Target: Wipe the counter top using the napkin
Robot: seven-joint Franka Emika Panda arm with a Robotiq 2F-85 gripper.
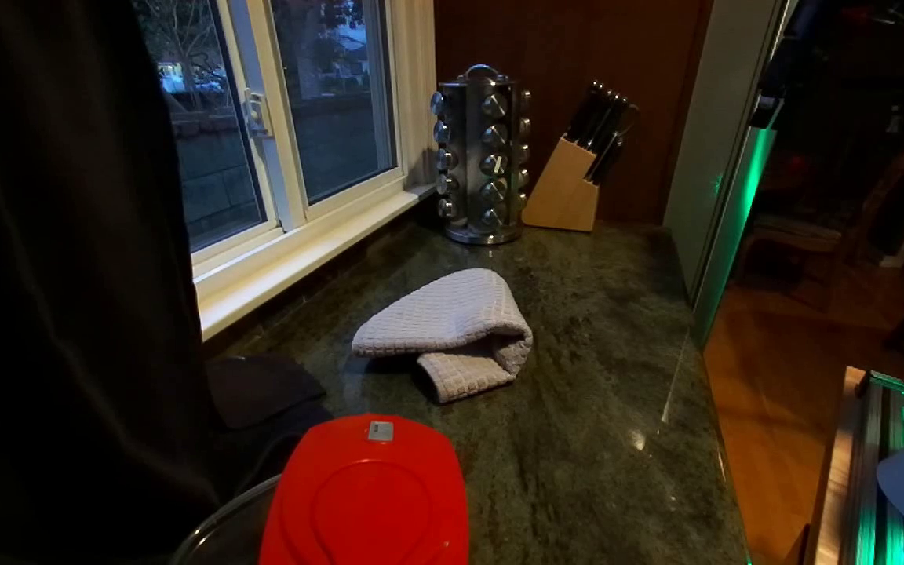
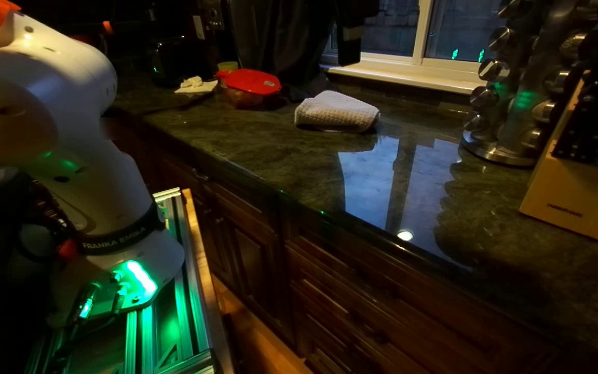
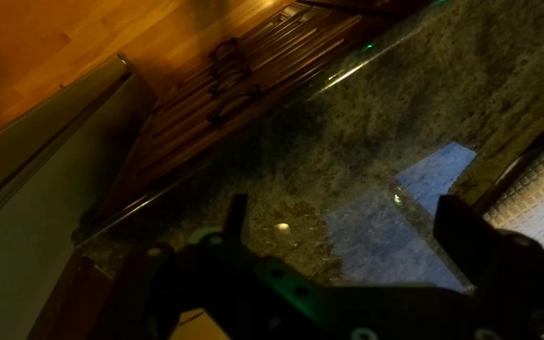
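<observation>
Fingers (image 3: pixel 463 231) of the gripper (image 3: pixel 343 212) are standing wide apart in the wrist view, one at about 7 o'clock from the middle of that view and one at about 4 o'clock, and the dark green counter top (image 3: pixel 295 189) is showing in the gap. That view is dim, so it is hard to tell how high they are hanging over the stone. Past the finger at 4 o'clock, the bumpy, pale gray napkin (image 3: pixel 539 208) is peeking in at 3 o'clock, cut off by the edge.

In both exterior views the napkin is lying on the counter top, folded over and a bit puffy. In an exterior view one flap of it is curling under at about 5 o'clock. Going around the napkin there, the red lid (image 1: pixel 373 494) is resting near it at 7 o'clock, the white window sill (image 1: pixel 318 255) is running along at 10 o'clock, and the shiny spice rack (image 1: pixel 468 157) is standing upright at 12 o'clock. A wooden knife block (image 1: pixel 562 188), with black handles (image 1: pixel 584 114) poking up, is sitting just beside the rack, at 1 o'clock.

In an exterior view the white robot arm (image 2: pixel 91 171) is standing at 9 o'clock from the napkin, well apart from it, and a green light (image 2: pixel 140 275) is glowing on its base. Pale blue light (image 2: pixel 371 171) is shining on the stone at 5 o'clock.
</observation>
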